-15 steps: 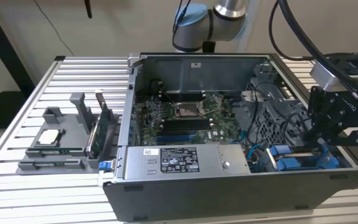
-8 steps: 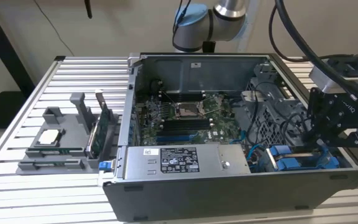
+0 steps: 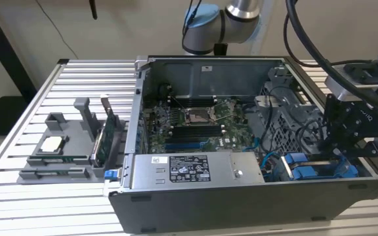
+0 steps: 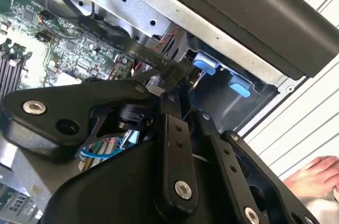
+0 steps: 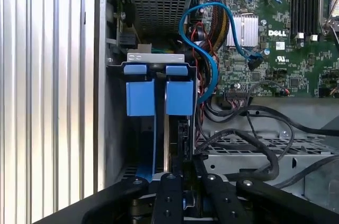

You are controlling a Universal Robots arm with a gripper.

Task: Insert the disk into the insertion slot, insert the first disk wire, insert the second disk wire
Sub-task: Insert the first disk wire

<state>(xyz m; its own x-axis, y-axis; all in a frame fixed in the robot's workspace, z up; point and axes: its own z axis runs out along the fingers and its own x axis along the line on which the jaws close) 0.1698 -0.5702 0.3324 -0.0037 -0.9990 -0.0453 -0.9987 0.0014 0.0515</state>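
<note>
Exterior view first: the claw point(image 3: 338, 156) is seen down inside the open computer case point(image 3: 241, 206), just beside the power-supply box point(image 3: 189, 169), on the exterior view's right of it.

In the first wrist view the insertion slot point(image 5: 117, 128) is shown next to the power-supply box. The disk point(image 5: 179, 97) is judged to be already seated in it, since its blue carrier is framed by the slot's dark walls. Its label face cannot be made out.

The claw's jaws are drawn narrow. In the second wrist view a flat black wire point(image 4: 116, 41) is seen running up to the claw's tip and appears to be pinched there (the pinch is partly hidden by the claw's own links, so this is offered as a judgement). The step in hand is therefore taken to be the first disk wire, not the disk itself.

For that step a squarely aligned plug and a short, straight push toward the disk's socket would be called for. The loose blue cable point(image 5: 204, 49) beside the power-supply box would also need to be kept out of the path.

A person's hand point(image 4: 315, 173) is also seen over the slatted counter point(image 3: 77, 98).
</note>
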